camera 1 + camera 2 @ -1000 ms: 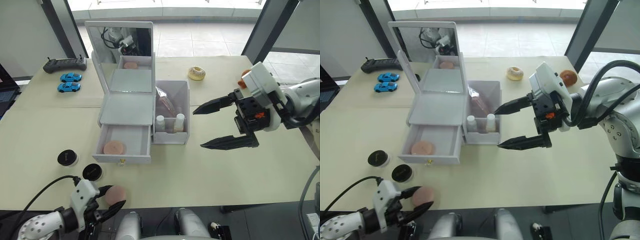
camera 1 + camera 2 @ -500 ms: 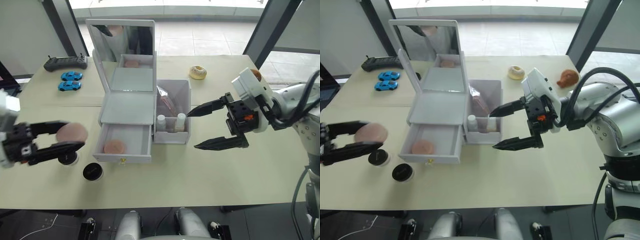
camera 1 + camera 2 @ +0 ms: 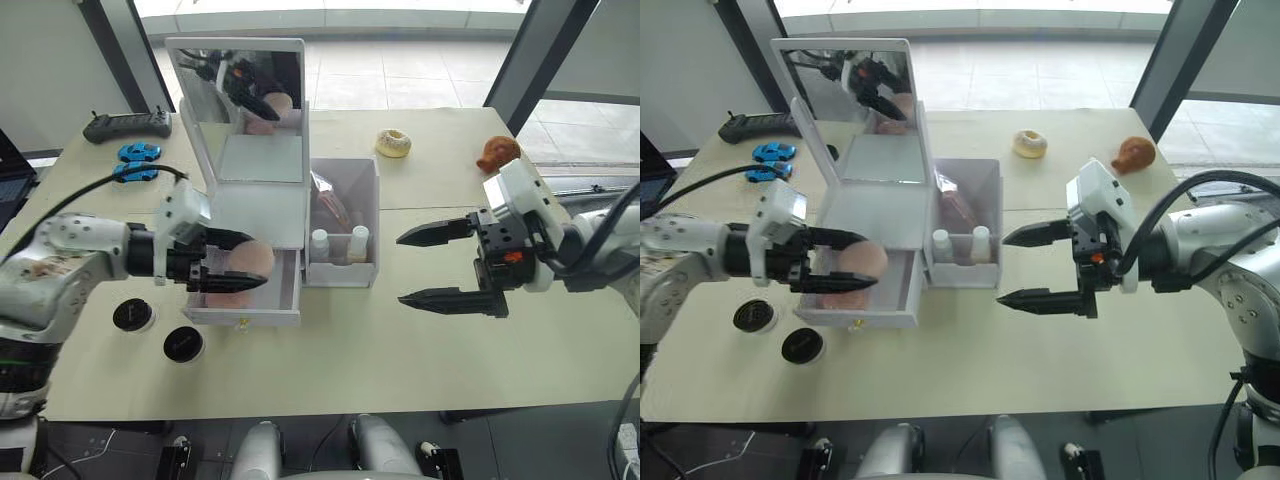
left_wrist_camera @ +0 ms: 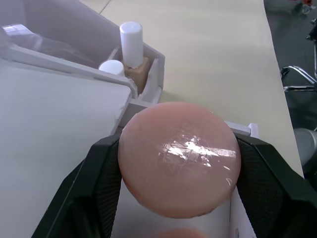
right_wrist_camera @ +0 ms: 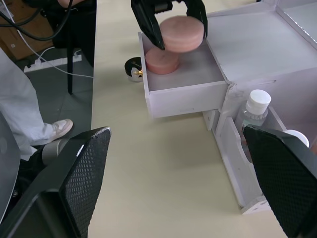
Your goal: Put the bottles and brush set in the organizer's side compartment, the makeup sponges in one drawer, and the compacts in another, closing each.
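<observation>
Beige table, tiled floor beyond

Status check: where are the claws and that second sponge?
Left claw shut on pink sponge, above open bottom drawer. First sponge already inside. Right claw open, empty, beside organizer. Both compacts on table; nothing blocking.

Your left end effector grips a makeup sponge over the open drawer | right end effector gapes wide beside the organizer.
</observation>
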